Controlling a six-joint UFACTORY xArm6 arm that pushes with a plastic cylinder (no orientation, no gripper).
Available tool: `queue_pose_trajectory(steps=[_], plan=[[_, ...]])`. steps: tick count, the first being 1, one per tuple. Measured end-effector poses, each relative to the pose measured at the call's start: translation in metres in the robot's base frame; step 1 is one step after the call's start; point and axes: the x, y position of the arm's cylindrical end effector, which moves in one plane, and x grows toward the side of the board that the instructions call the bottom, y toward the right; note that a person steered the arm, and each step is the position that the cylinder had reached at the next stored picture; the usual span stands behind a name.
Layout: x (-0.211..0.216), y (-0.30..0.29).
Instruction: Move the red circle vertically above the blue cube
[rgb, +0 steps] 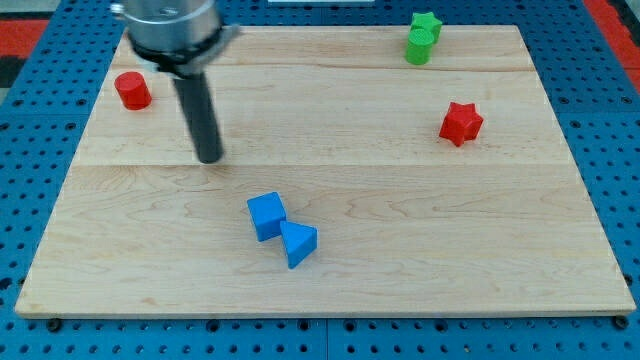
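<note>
The red circle (132, 90), a short red cylinder, stands near the top left corner of the wooden board (400, 260). The blue cube (266, 216) sits in the lower middle of the board, touching a blue triangular block (298, 243) at its lower right. My tip (209, 157) rests on the board below and to the right of the red circle, and above and to the left of the blue cube, touching neither.
A red star block (460, 123) lies at the right. A green star (427, 23) and a green cylinder (420, 46) stand together at the top right edge. Blue pegboard surrounds the board.
</note>
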Motion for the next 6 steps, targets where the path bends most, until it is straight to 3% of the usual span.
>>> queue_pose_trajectory(steps=[2,3,5,6], plan=[[-0.068,-0.110],[-0.098,-0.130],[-0.107,-0.034],[-0.076,-0.046]])
